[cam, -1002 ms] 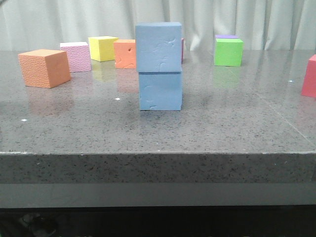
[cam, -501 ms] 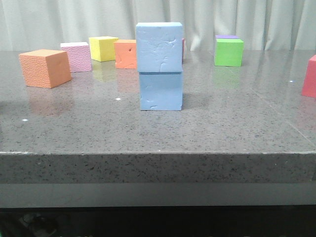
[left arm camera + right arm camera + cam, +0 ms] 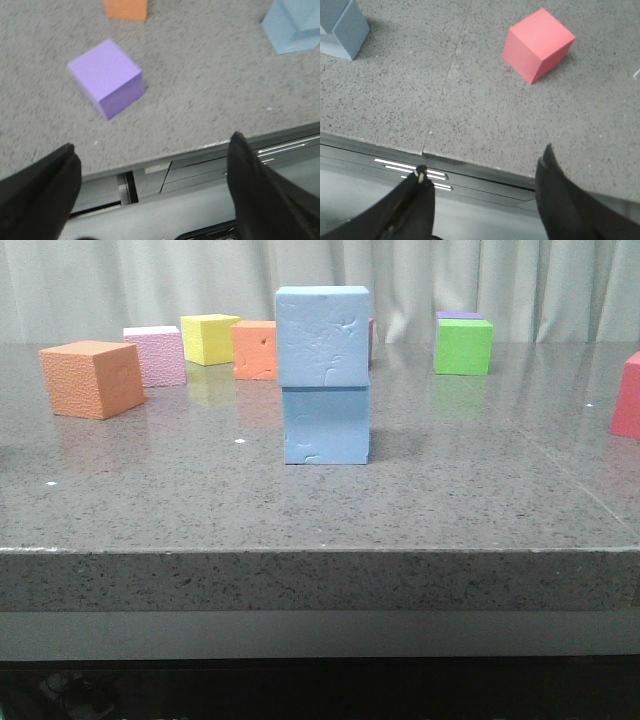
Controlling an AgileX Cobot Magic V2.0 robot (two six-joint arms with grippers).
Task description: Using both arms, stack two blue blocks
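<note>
left gripper [image 3: 150, 195]: mine, fingers spread wide, nothing between them, hanging over the near edge of the bench [image 3: 200, 100]. Not in the front view.
purple cube [image 3: 107, 77]: loose on the bench ahead of my left gripper, well apart from the stack. Not a task item.
orange cube [image 3: 92, 377]: far left of the bench, apart from everything else; leave it.
pink cube [image 3: 156, 354], yellow cube [image 3: 209, 338], second orange cube [image 3: 254, 349]: back row, behind and left of the stack, not touching it.
lower blue block [image 3: 325, 425]: sits flat on the bench, centre of the front view.
upper blue block [image 3: 322, 336]: resting on the lower one, faces near flush, maybe a hair's overhang to the left. Upright, no visible tilt.
green cube [image 3: 464, 345]: back right, something purple just behind it; well clear.
red cube [image 3: 537, 44]: right side of the bench, ahead of my right gripper, well apart from the stack.
right gripper [image 3: 480, 200]: mine, fingers apart, holding nothing, also at the near bench edge.
step in hand: stack looks done; I judge this is the retreat.
doing it well: keep both grippers open and low-speed, pull away from the stack, don't sweep the purple or red cubes toward it.
risk: light foam, a bump to the bench or the stack could topple the upper block.
</note>
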